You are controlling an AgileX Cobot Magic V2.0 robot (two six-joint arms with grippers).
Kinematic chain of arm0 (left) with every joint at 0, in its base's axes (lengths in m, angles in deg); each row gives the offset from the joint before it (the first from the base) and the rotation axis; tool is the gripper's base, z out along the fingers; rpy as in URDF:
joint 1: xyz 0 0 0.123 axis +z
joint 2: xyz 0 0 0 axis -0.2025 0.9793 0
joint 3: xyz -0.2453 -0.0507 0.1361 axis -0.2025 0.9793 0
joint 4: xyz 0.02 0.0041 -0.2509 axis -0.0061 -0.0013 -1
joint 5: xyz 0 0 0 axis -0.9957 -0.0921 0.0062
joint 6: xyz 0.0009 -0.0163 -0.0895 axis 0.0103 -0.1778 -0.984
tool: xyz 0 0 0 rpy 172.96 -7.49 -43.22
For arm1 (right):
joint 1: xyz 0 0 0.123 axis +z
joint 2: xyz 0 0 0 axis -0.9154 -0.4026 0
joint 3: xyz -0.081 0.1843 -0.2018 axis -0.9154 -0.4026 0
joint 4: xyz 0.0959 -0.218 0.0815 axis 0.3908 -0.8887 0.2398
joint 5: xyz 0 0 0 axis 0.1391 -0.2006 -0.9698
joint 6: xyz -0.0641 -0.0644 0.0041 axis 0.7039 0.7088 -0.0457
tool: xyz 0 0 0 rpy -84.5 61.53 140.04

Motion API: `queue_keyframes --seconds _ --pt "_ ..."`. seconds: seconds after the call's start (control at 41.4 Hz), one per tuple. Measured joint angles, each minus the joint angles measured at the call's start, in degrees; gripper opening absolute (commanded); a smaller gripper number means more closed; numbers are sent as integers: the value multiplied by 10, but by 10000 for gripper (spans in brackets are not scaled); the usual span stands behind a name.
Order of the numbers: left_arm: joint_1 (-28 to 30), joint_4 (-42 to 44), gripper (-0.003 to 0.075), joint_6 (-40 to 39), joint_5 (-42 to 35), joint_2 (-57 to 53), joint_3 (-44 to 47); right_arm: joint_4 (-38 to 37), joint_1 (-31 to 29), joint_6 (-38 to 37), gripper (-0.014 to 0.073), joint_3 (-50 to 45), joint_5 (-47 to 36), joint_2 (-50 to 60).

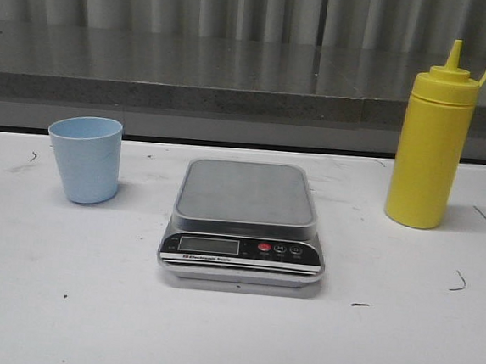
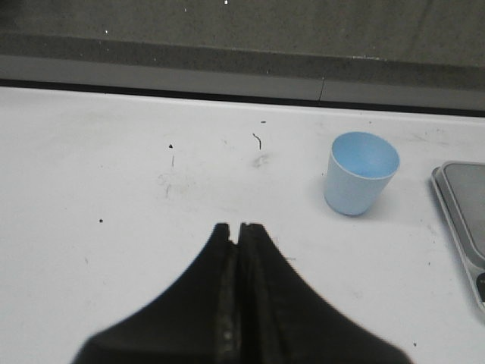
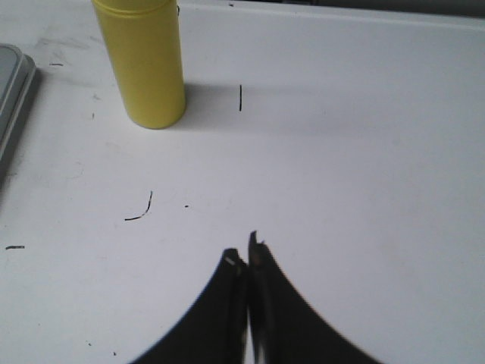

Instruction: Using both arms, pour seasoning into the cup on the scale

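On the left of the tabletop [image 1: 37, 300] the cup [image 1: 84, 159] is standing upright, mouth up, well apart from the scale [image 1: 244, 225] to its right. The scale is sitting in the middle with its platform bare, so the cup is not yet on it. On the right the bottle [image 1: 432, 147] is standing upright with its long axis vertical, nozzle pointing up and its small cap hanging off on a tether.

The left gripper [image 2: 239, 226] is hovering over bare tabletop with its fingers pressed together, holding nothing and touching nothing. In its wrist view the cup [image 2: 361, 173] is lying ahead of the fingers and off toward the scale [image 2: 464, 220] side, clearly apart from them. This arm is the nearer one to the cup, so the cup looks like its job.

The right gripper [image 3: 246, 256] is likewise closed tight and empty, above the tabletop. The bottle [image 3: 142, 62] is standing ahead of it and off toward the scale side, well apart. This arm is the nearer one to the bottle.

Both pairs of fingers would need to be spreading wide before either can be closing round its target; the tapered cup probably wants a grasp from the side.
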State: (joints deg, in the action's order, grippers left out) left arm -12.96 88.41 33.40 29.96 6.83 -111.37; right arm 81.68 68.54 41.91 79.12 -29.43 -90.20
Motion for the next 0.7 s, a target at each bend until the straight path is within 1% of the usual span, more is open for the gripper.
queue_keyframes --seconds 0.072,0.097,0.145,0.169,0.193,0.242,0.266,0.314,0.459,0.58,0.701 --pt "0 0 155 0 4 11 0 2 0 3 352 0 2 -4" --pt "0 0 216 0 6 14 0 2 0 4 400 0 2 -4" --pt "0 0 312 0 7 22 0 2 0 9 498 0 4 -4" --pt "0 0 372 0 8 25 0 2 0 11 532 0 4 -4" --pt "0 -1 411 0 8 28 0 3 0 12 568 0 5 -4" --pt "0 -4 477 0 8 37 0 3 0 17 601 0 9 -4" --pt "0 -5 493 0 8 42 0 5 0 18 606 0 11 -4" --pt "-5 -6 505 0 11 54 0 6 0 19 600 0 14 -4" --pt "-42 -8 494 0 16 109 -21 14 0 20 591 0 18 -4" --pt "-78 -9 493 1 16 176 -56 15 0 20 591 0 18 -4" --pt "-100 -10 493 1 16 257 -100 16 0 20 591 0 18 -4"
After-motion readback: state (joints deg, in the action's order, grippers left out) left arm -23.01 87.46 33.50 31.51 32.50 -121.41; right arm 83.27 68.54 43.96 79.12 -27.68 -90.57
